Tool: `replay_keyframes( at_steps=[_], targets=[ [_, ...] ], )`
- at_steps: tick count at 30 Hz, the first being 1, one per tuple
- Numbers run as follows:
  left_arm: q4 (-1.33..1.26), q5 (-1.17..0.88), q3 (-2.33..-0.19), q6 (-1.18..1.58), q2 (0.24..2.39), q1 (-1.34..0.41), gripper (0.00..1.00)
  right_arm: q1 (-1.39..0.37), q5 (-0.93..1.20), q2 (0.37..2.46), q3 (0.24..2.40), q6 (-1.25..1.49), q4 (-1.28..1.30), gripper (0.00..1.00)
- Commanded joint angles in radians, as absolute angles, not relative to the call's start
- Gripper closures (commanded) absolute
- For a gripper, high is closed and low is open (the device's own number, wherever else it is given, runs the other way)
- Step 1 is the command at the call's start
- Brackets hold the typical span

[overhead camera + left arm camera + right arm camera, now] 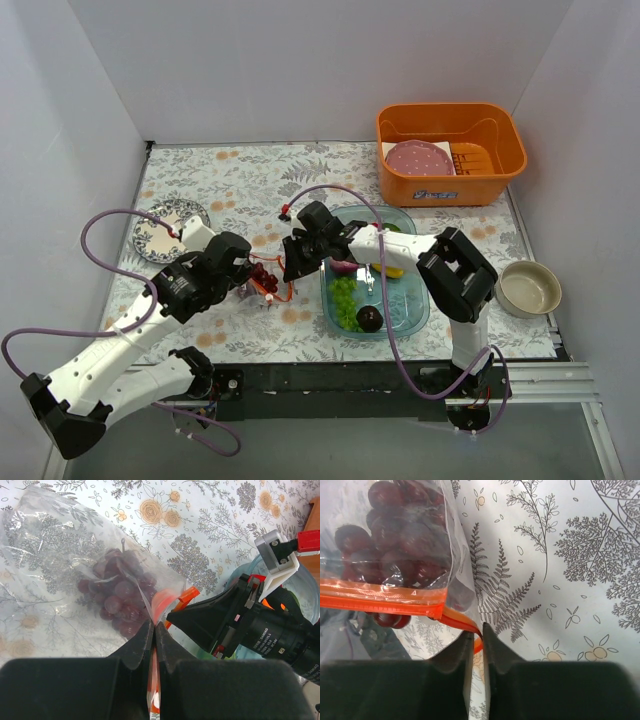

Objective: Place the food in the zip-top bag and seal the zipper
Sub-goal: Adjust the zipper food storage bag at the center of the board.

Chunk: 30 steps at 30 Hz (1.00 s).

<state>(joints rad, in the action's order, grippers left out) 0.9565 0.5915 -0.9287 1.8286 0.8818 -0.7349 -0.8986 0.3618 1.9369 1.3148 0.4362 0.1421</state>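
Pinching zipper (385,602): left hand (155,626), right hand (477,631)

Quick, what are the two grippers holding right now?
Left gripper: closed, pinching the bag.
Right gripper: closed on the zipper.

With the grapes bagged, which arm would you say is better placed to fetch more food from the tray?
Right, probably. The right fingers pinch only the zipper's end, and that arm reaches across the tray. The left fingers clamp the zip-top bag's mouth, farther from the tray, and should hold it.
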Motion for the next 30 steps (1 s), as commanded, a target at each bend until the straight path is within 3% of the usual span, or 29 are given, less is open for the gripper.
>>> replay_keyframes(
  at_steps=[1, 2, 13, 18, 30],
  targets=[
    [0.934, 0.612, -0.927, 1.821, 0.856, -0.727, 1.00, -0.900, 0.359, 1.927, 1.356, 0.408, 0.152, 0.94],
    [0.930, 0.609, -0.927, 1.819, 0.857, -0.727, 1.00, -0.900, 0.362, 1.924, 1.359, 0.400, 0.156, 0.99],
    [0.994, 0.647, -0.971, 1.782, 0.795, -0.727, 1.00, -0.900, 0.431, 1.652, 1.452, 0.439, 0.146, 0.99],
    [1.065, 0.705, -1.044, 1.796, 0.790, -0.727, 1.00, -0.899, 0.523, 1.698, 1.635, 0.433, 0.244, 0.99],
    [1.091, 0.730, -1.258, 1.723, 0.793, -0.727, 1.00, -0.805, 0.584, 1.833, 1.713, 0.489, 0.253, 0.99]
  ],
)
